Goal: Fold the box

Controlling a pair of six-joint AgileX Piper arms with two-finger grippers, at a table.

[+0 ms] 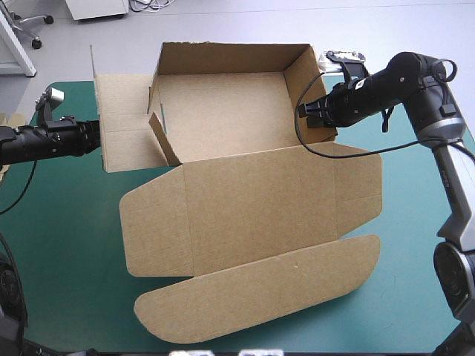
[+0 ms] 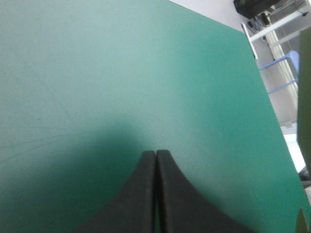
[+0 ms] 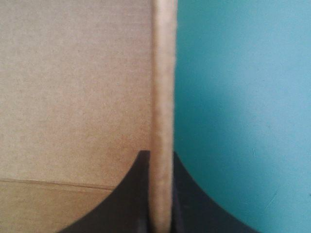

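Note:
The brown box [image 1: 223,104] stands as an open tray in the far middle of the table, with its back and right walls upright. Its left side panel [image 1: 122,122] leans outward and a small flap [image 1: 163,141] stands loose inside. The lid [image 1: 252,215] lies flat toward the near edge, its tuck flap [image 1: 260,297] in front. My right gripper [image 1: 306,111] is shut on the right wall, whose edge [image 3: 163,73] runs between the black fingers [image 3: 162,154]. My left gripper [image 1: 95,137] is at the outer edge of the left panel, shut on nothing [image 2: 156,151], with only cover ahead of it.
The teal-green cover [image 1: 67,222] lies bare to the left and right of the lid. The cover's far edge [image 2: 252,43] shows ahead of my left gripper. A sliver of more board [image 1: 6,119] shows at the table's left edge.

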